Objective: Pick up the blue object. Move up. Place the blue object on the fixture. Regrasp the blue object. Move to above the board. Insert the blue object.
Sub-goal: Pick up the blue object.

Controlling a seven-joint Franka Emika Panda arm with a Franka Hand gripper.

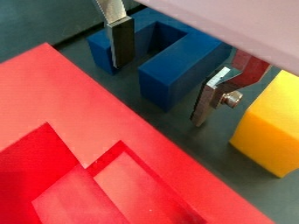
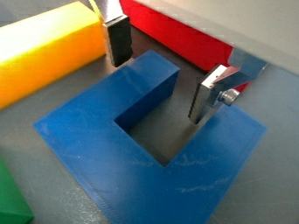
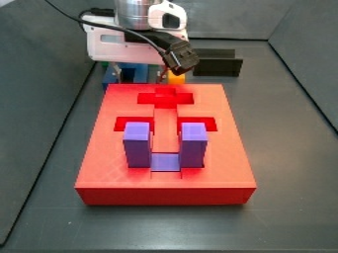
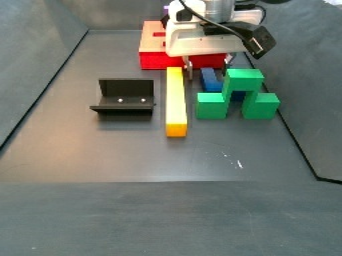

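Observation:
The blue object (image 2: pixel 105 153) is a navy U-shaped block that lies flat on the dark floor, and it also shows in a wrist view (image 1: pixel 176 63). My gripper (image 2: pixel 163 72) is low over it and open, with one prong of the block between the fingers (image 2: pixel 118 44) and a gap on each side. In a side view the blue object (image 4: pixel 211 79) sits under the gripper (image 4: pixel 207 66), between the red board and the green block. The red board (image 3: pixel 165 168) lies beside it, and the black fixture (image 4: pixel 123 98) stands apart.
A yellow bar (image 4: pixel 175 100) lies along one side of the blue block, close to a finger (image 1: pixel 211 98). A green stepped block (image 4: pixel 241 92) stands on another side. A purple U-shaped block (image 3: pixel 165 145) sits in the board. The board's edge (image 2: pixel 187 39) is close behind the gripper.

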